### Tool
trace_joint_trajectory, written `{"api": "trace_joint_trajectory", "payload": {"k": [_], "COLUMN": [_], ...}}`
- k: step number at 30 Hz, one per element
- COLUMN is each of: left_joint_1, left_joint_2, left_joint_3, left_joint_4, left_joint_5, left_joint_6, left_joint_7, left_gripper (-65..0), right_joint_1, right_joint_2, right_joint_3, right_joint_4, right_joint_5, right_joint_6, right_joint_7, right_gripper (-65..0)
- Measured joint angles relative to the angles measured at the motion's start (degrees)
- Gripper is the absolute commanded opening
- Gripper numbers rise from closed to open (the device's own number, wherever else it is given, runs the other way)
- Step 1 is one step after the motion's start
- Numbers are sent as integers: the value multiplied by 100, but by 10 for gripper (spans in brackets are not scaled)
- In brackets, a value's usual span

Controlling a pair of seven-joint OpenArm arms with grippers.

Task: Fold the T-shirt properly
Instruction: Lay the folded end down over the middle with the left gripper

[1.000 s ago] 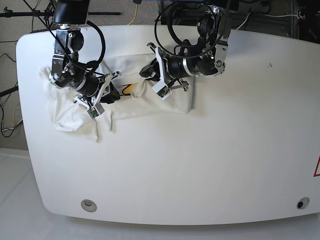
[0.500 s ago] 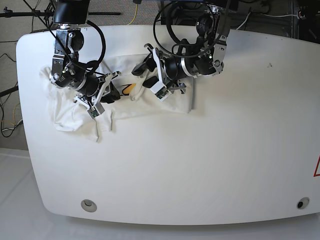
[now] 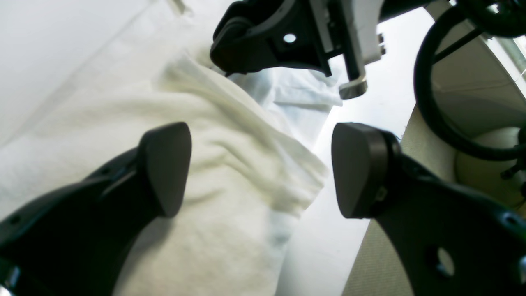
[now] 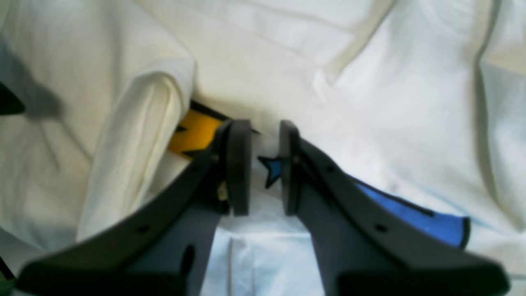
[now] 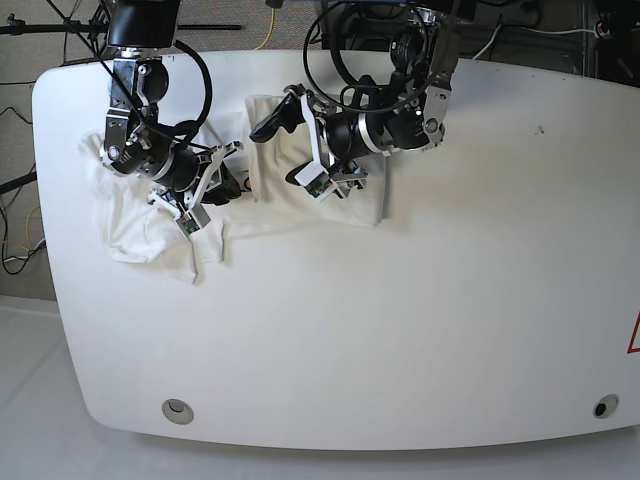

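The white T-shirt (image 5: 150, 235) lies crumpled at the table's far left, with one white flap laid over its middle. My left gripper (image 5: 283, 148) hovers over that flap. In the left wrist view this left gripper (image 3: 261, 168) stands wide open, and the creased T-shirt (image 3: 230, 135) lies below it, untouched by the pads. My right gripper (image 5: 205, 192) hovers above the cloth. Seen from the right wrist, the right gripper (image 4: 265, 164) is narrowly open above the T-shirt (image 4: 390, 82), beside a blue star (image 4: 271, 168), a yellow print (image 4: 193, 133) and a blue print (image 4: 419, 220).
The white table (image 5: 400, 330) stretches bare to the right and front of the shirt. Cables and stands crowd the far edge (image 5: 270, 30). The other arm's black and white hardware (image 3: 287, 37) sits close ahead of my left gripper. The table's left edge (image 5: 40, 200) runs near the shirt.
My left gripper went from shut to wide open, letting go of the fold it carried. That flap now lies leftward over the yellow print. The right arm has not moved.
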Motion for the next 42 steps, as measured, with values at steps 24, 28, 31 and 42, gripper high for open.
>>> {"api": "trace_joint_trajectory", "payload": {"k": [24,28,31,42], "left_joint_1": [-4,46,118,485], "left_joint_2": [-444,-634,-695,-758], "left_joint_3": [-96,-28,-31,-166], "left_joint_4": [208,177,160,125], "left_joint_5": [-931,-844,-710,-17], "left_joint_6": [-2,-2,-2,0], "left_joint_7": [256,184,125,-872], "left_gripper": [-186,-187,-194,-239], "right_joint_1": [-24,-4,4,20], "right_joint_2": [-7,-2,-2,0], "right_joint_3": [-17,-24,-28,-37], "right_joint_4": [-42,-42,-44,35], "right_joint_5": [-81,-83,-81,-96], "right_joint_6": [2,2,0,4], "right_joint_7": [-4,-42,-39,-153], "right_gripper": [-530,-530,-530,-531]}}
